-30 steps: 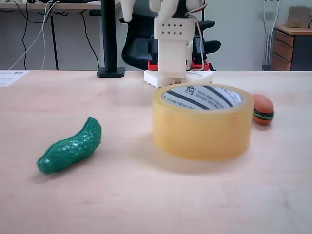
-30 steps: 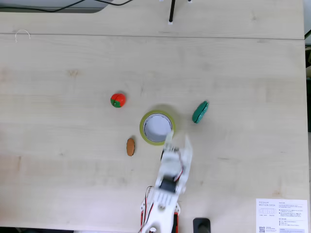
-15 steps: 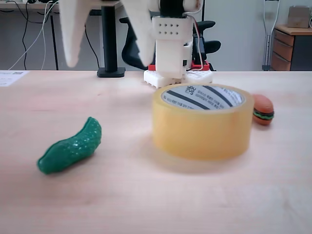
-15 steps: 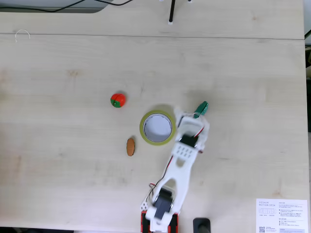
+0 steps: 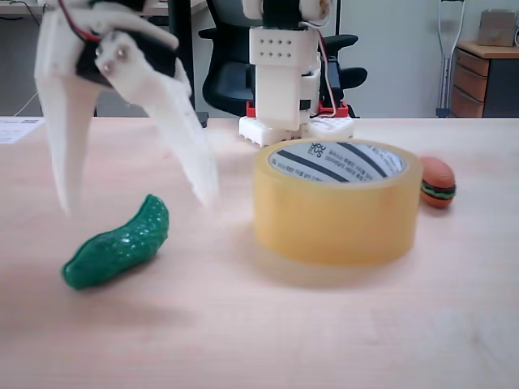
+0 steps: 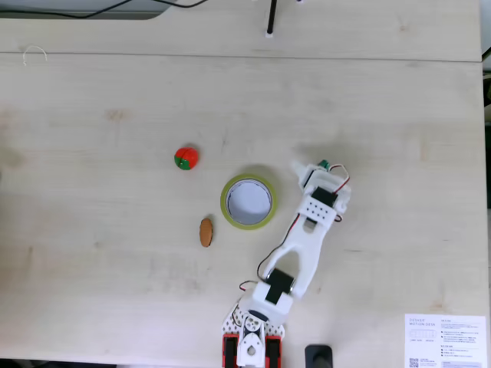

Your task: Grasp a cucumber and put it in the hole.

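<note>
Fixed views show the wooden table with the big yellowish tape roll on it, its hole open upward. The white gripper hangs with its fingers spread wide, just above the dark green cucumber. The cucumber lies on the table left of the roll, and the small toy burger sits right of the roll.

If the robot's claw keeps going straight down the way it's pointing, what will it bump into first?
Most likely the cucumber. The gripper is open, pointing down, with one finger on each side of it in the low fixed view. From above, the arm covers most of the cucumber, so depth looks lined up, though not certainly.
</note>
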Controlling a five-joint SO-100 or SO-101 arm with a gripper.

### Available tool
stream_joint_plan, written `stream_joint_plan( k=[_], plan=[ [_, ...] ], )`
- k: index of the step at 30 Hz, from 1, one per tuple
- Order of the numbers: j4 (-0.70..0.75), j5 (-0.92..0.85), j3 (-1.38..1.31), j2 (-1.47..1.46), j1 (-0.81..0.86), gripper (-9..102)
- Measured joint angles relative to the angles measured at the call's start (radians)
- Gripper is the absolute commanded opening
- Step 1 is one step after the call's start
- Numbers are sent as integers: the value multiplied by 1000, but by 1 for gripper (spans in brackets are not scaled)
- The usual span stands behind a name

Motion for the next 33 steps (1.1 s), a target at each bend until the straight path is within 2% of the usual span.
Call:
stream_joint_plan(
  k=[9, 12, 15, 20, 33],
  plan=[
    [-32, 0, -14, -117, -2, 44],
    [-32, 0, -46, -141, -2, 39],
    [-32, 0, -64, -155, -2, 29],
    [-32, 0, -72, -161, -2, 23],
    [-34, 9, -75, -161, -3, 14]
  ],
)
